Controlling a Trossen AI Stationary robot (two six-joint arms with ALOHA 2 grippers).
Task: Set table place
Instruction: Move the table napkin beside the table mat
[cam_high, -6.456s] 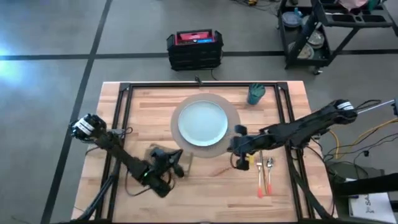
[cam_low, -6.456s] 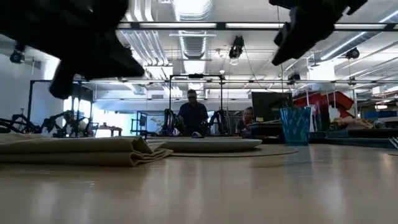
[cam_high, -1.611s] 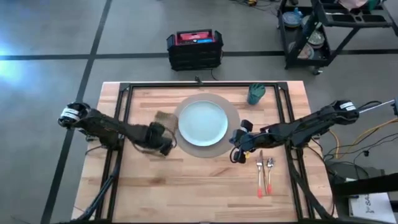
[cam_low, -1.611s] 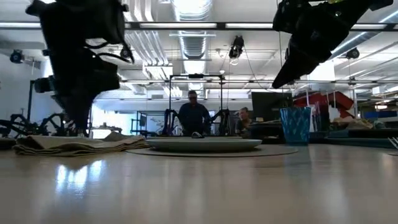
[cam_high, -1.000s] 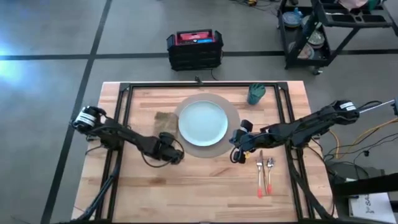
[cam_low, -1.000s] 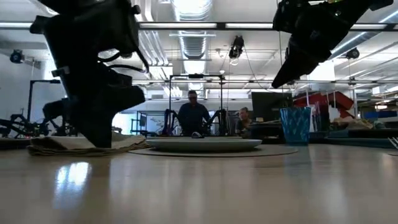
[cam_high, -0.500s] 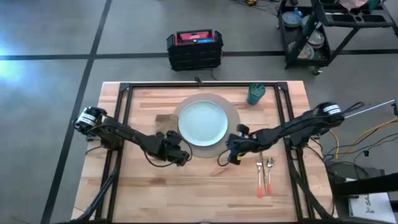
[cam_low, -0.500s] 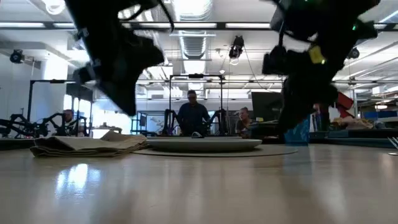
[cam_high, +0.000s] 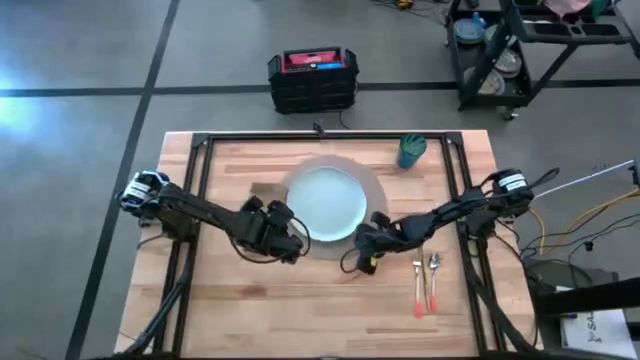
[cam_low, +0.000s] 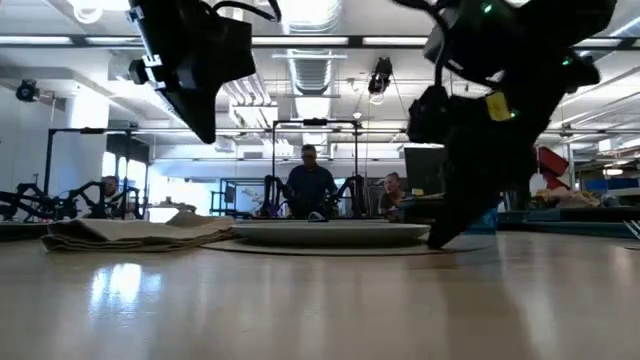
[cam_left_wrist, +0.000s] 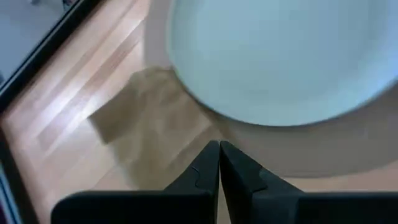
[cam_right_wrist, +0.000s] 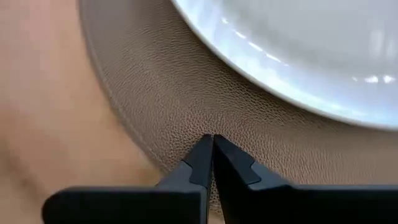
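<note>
Pale butcher-block wood makes up the table (cam_high: 330, 300), crossed by a black rail frame (cam_high: 330, 137). Near the middle of it, toward the far edge, a round tan mat (cam_high: 372, 200) carries a pale blue-green plate (cam_high: 325, 203). A brown cloth napkin (cam_high: 262, 193) lies folded on the wood, touching the mat's rim on the side toward the table's left edge. A small teal cup (cam_high: 411, 150) stands upright near the far right corner, just inside the frame. An orange-handled fork (cam_high: 418, 285) and spoon (cam_high: 433, 283) lie side by side toward the right edge, handles pointing at the near edge.

The left gripper (cam_high: 288, 240) hangs low over the near-left rim of the mat, just beside the napkin; the left wrist view shows its fingers (cam_left_wrist: 202, 171) pressed together with nothing between them. The right gripper (cam_high: 362, 250) sits at the near-right rim of the mat, and its fingers (cam_right_wrist: 202, 158) are likewise closed tight and empty, their tips over the mat's edge (cam_right_wrist: 143, 112). Beyond the table, people (cam_low: 310, 185) stand in the room.
</note>
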